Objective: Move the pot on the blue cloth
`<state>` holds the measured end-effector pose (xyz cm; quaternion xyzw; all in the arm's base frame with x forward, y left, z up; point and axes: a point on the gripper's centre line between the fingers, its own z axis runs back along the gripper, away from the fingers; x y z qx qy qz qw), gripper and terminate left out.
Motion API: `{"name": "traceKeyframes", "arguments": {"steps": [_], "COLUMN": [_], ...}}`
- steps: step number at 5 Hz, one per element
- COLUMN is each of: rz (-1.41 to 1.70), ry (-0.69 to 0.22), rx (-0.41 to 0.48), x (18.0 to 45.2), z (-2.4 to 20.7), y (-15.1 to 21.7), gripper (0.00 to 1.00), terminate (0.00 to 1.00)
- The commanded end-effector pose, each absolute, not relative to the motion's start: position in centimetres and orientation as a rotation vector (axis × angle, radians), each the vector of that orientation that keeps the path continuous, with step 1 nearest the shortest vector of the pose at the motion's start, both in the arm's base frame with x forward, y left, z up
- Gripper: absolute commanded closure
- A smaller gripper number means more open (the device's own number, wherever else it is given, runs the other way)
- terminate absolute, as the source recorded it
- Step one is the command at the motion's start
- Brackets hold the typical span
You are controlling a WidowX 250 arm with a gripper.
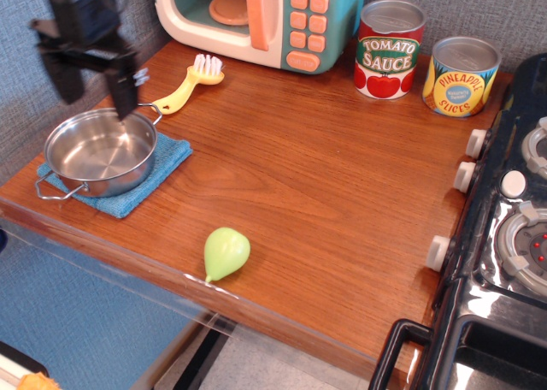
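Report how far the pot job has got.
Done, it seems: the pot sits on the blue cloth. Nothing in hand: the claw is open, raised above the pot's far rim, touching nothing. Left: only pulling the arm clear.

A single raised view looks down across the brown wooden countertop (299, 168), the black gripper (96, 86) far-left.
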<state>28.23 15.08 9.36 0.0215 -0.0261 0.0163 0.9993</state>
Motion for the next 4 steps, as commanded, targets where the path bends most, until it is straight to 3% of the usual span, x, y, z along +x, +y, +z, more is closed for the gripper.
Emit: {"name": "traceKeyframes", "arguments": {"steps": [1,3,4], "rz": [-0.036,-0.055,-0.055], "ry": [-0.039,-0.019,-0.019], "rx": [-0.017,0.001,0.001], "x": [29.74,30.17,30.17], "z": [10.70,9.87,9.87], "y": [10.93,10.49,10.49], "gripper": [0.00,0.00,0.00], "terminate": [0.00,0.00,1.00]}}
